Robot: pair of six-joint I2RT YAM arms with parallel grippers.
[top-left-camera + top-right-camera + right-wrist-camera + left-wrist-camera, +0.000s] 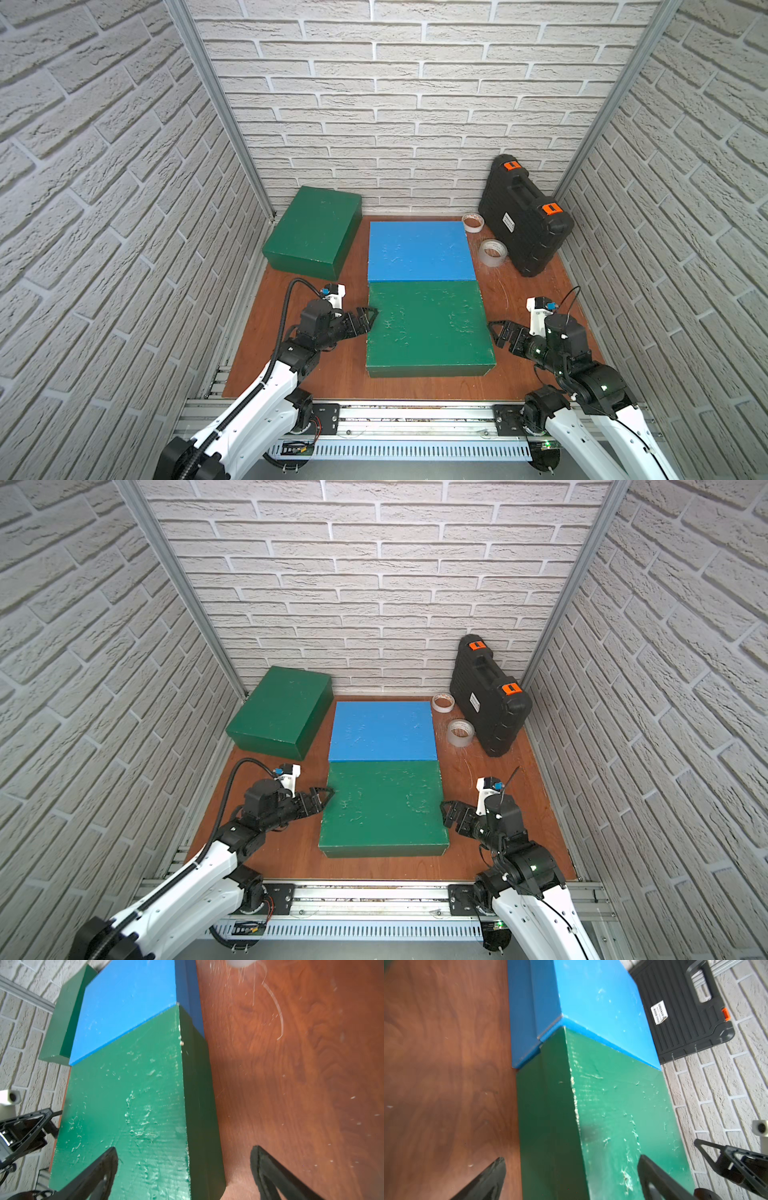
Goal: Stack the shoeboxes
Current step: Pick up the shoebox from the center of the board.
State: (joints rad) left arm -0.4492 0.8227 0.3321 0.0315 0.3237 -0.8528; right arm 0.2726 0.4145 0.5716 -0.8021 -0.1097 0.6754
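near green shoebox (428,332) was flanked at 9 and 3 o'clock by left hand (368,318) and right hand (495,334), both wide, empty; if squeezed unevenly, likely skewed or dropped

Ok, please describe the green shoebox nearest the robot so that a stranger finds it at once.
Look at the wooden table. In its middle lies the blue shoebox, and the green shoebox touches its near edge, between the left gripper and the right gripper. The other green shoebox sits apart in the far left corner, turned at an angle.
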